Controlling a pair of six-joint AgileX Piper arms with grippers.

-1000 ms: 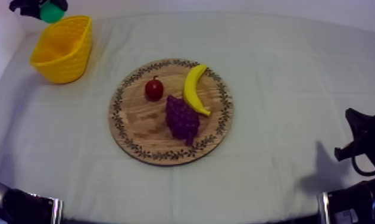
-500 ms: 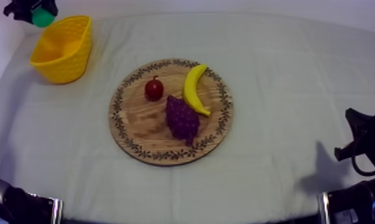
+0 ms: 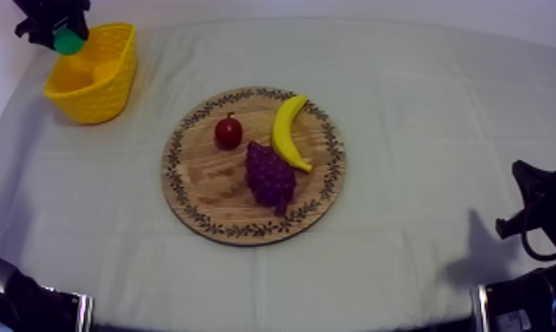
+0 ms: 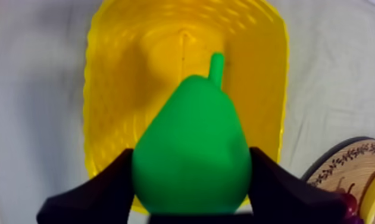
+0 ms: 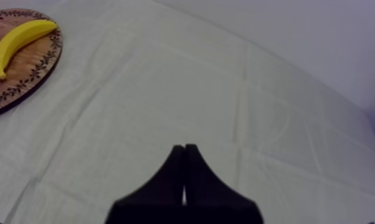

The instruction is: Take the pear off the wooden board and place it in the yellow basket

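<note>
While the right hand (image 5: 184,146) hangs well above the right edge of the surface (image 3: 423,106), its two black fingers pressed together into a narrow wedge with nothing between them, the pear is up at the far left corner.

At the middle of the grey-white cloth sits the round wooden board with a patterned rim (image 3: 202,190), carrying three pieces of toy fruit. A dark purple bunch of grapes (image 3: 270,177) lies nearest. Behind it to the left, just beside it, is a small red fruit (image 3: 228,132). A curved yellow banana (image 3: 288,132) runs along the board's right side, its near end close against the grapes.

Farther back, well apart from the board, the yellow basket (image 3: 101,97) stands at the far left corner of the surface. Above its far rim hangs the left hand (image 4: 191,173), its fingers closed on either side of the bright green toy pear (image 4: 193,119) — gripped at its broad end, stem pointing away from the hand. Seen from the left wrist camera, the pear shows against the basket's open mouth, held clear above it and not yet inside — the basket's yellow floor is visible past the stem.
</note>
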